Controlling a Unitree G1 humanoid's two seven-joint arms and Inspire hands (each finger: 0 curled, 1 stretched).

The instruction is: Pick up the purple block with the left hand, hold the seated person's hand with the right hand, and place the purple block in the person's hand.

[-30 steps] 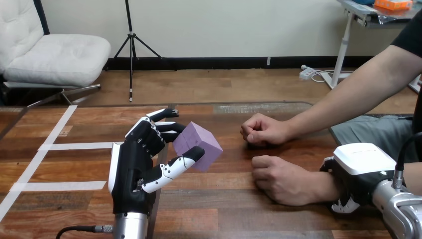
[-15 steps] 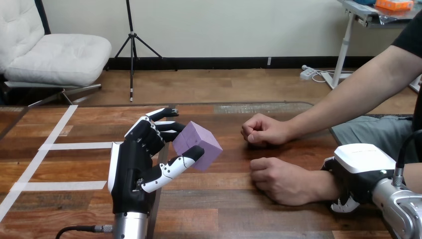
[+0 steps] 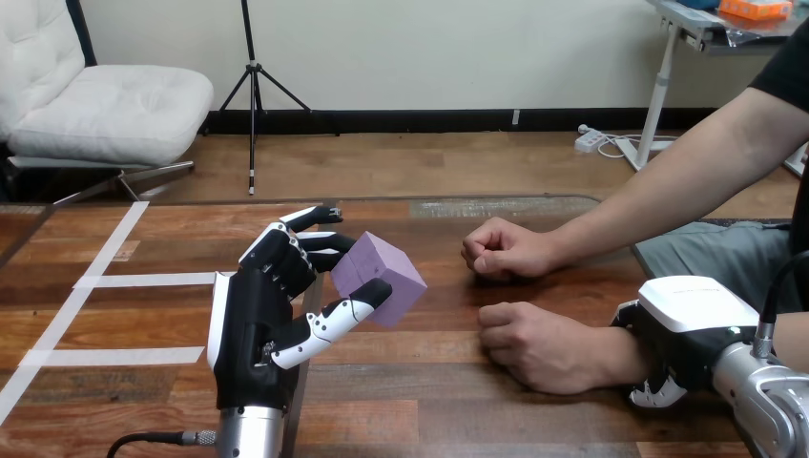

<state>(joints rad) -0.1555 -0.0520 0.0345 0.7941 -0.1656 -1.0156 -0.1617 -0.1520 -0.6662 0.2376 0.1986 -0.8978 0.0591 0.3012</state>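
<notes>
My left hand (image 3: 256, 324) points forward, nearly level, over the table's left-middle, thumb and fingers pinching the purple block (image 3: 380, 277), which hangs above the wood. At the right, the person's nearer hand (image 3: 532, 345) rests on the table as a loose fist, knuckles up. My right hand (image 3: 685, 329) sits on that hand's wrist, white shell on top, with thumb and fingertips curled round the wrist from both sides. The person's farther hand (image 3: 501, 250) lies fisted on the table behind it. The block is about a hand's width left of the nearer fist.
The wooden table (image 3: 448, 410) carries white tape strips (image 3: 143, 280) on its left part. The person's forearm (image 3: 668, 191) reaches in from the upper right, over the table's right edge.
The person's nearer fist and my right hand on its wrist have stayed almost still. My left hand and the block have stayed still.
</notes>
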